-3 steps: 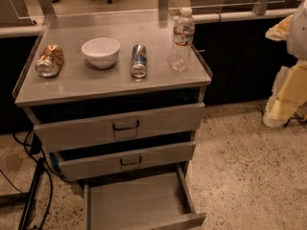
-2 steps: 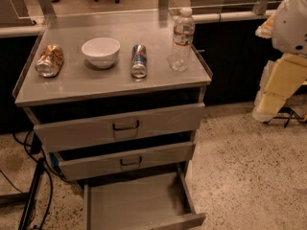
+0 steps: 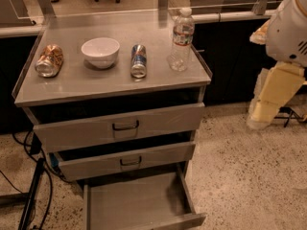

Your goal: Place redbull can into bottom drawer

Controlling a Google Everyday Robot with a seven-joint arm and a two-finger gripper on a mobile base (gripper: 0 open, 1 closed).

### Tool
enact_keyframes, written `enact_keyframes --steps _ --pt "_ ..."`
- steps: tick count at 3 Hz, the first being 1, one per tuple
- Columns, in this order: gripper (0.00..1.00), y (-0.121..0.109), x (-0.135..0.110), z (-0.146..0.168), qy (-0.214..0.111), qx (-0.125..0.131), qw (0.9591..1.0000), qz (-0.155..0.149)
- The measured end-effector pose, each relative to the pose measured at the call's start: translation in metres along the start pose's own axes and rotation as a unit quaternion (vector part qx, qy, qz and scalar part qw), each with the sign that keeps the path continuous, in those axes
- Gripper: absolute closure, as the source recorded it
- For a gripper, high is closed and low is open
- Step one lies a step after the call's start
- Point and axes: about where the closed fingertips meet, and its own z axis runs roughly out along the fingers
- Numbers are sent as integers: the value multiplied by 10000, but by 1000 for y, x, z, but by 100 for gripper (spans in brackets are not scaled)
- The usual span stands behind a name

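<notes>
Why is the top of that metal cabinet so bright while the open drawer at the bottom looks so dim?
Camera view: light glares off the grey steel cabinet top and the shiny end of the slim blue-and-silver can; the open bottom drawer lies in shadow below; the cream gripper hangs at right, beside the cabinet.

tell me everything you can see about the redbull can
The redbull can is a slim metal can with a blue and silver body and a shiny silver end. It lies on its side on the grey cabinet top, pointing front to back, with the silver end toward the camera. It sits between the white bowl and the water bottle, apart from both. Nothing holds it: the gripper hangs off to the right of the cabinet, well away.
</notes>
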Motion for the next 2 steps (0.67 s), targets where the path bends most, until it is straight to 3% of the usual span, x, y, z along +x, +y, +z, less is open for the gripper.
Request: enact_keyframes --steps 2 --pt "0 38 -63 27 -477 -564 9971 -173"
